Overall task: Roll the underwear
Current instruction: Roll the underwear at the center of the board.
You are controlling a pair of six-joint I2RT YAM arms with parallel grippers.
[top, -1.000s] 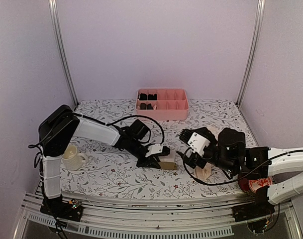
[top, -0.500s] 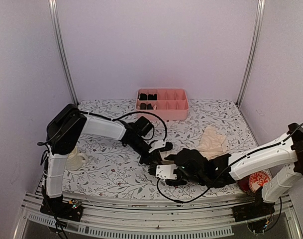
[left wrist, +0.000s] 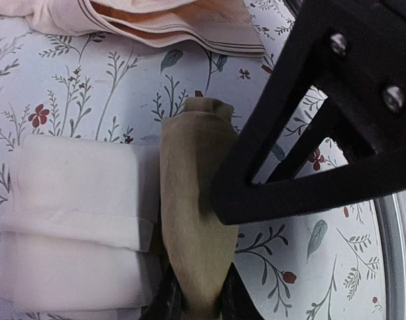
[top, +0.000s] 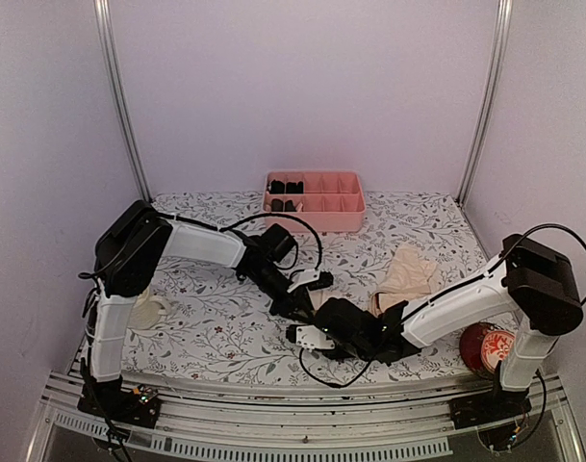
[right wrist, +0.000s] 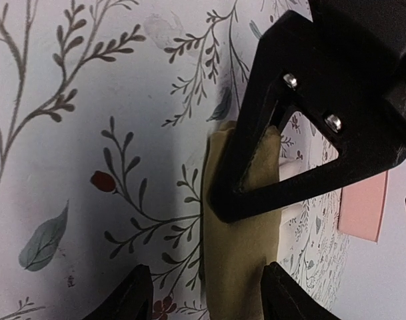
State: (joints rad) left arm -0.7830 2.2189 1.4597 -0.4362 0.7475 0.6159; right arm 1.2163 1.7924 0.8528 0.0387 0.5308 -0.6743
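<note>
Soft even light — wrist close-ups blurred

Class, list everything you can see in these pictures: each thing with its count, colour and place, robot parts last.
tray: one, pink, back centre.
bundles: several, black, in tray's left compartments.
olive underwear: one, olive-brown and cream-white, front centre.
peach underwear: one, pale peach, right of centre.
mug: one, cream, front left.
bowl: one, red, front right.
left end effector: one, black, shut on olive underwear.
right end effector: one, black, open astride olive underwear.
</note>
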